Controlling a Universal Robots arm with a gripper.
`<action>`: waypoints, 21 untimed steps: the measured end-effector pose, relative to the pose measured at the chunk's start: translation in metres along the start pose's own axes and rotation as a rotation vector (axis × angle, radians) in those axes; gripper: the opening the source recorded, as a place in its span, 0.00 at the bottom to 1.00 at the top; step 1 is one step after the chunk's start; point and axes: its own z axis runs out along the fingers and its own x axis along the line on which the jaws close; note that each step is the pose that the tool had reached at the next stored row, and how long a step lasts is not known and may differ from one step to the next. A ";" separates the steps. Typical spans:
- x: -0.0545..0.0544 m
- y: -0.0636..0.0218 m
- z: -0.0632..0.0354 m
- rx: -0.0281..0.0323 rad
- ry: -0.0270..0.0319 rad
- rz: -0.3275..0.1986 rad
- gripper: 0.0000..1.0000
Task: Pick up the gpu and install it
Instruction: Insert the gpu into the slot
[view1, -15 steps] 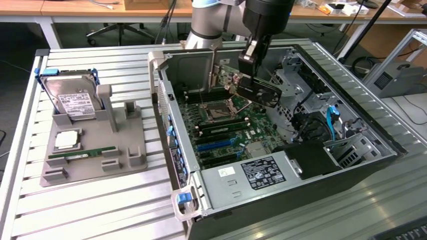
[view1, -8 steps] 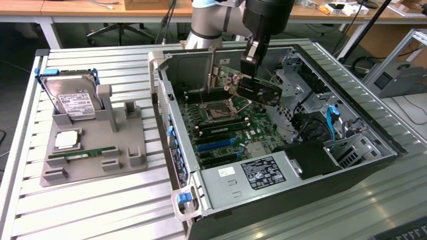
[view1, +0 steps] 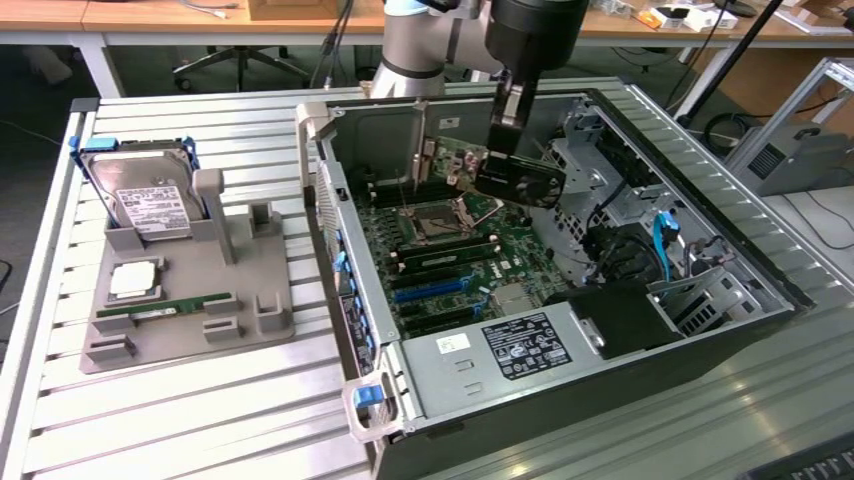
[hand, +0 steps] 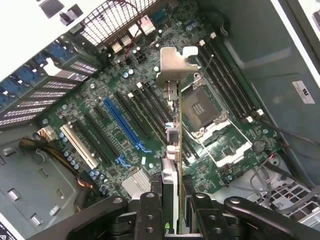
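The gripper (view1: 505, 152) is down inside the open computer case (view1: 350, 215) with its fingers (hand: 150, 212) clamped on the gpu (view1: 525, 183), and the card is clear of the motherboard (view1: 514, 255), hanging in the air over the area beside the CPU socket (view1: 434, 222). From the wrist we're looking right down the gpu (hand: 173, 150) edge-on: a thin sliver gripped at the near end, with its long axis running straight away from the gripper (hand: 175, 202) to the silvery bracket (hand: 176, 62) at the far end. The bracket end points toward the fan-grille wall of the case. Here's the relation that matters: the long blue expansion slot (hand: 123, 126) is not under the card. It lies off to one side, well apart from the card's edge, with a row of black slots in between. The CPU socket (hand: 201, 107) lies on the card's other side. The slot's long axis also looks skewed against the card's, not parallel to it, though the viewing angle may exaggerate that. In the exterior view the blue slots (view1: 430, 290) lie toward the exterior view's left of the held card and nearer the camera, with the card tilted above them. So I'd say the pick-up is done and the card is not yet seated. Out on the bench the gray fixture (view1: 180, 300) holds the hard drive (view1: 140, 195) and the green memory stick (view1: 163, 305).
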 end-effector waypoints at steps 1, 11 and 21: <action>0.000 0.0000 0.0001 0.0004 -0.0001 -0.017 0.27; 0.000 0.0001 0.0008 0.0023 -0.0009 -0.095 0.27; 0.000 0.0001 0.0013 0.0037 -0.0018 -0.160 0.27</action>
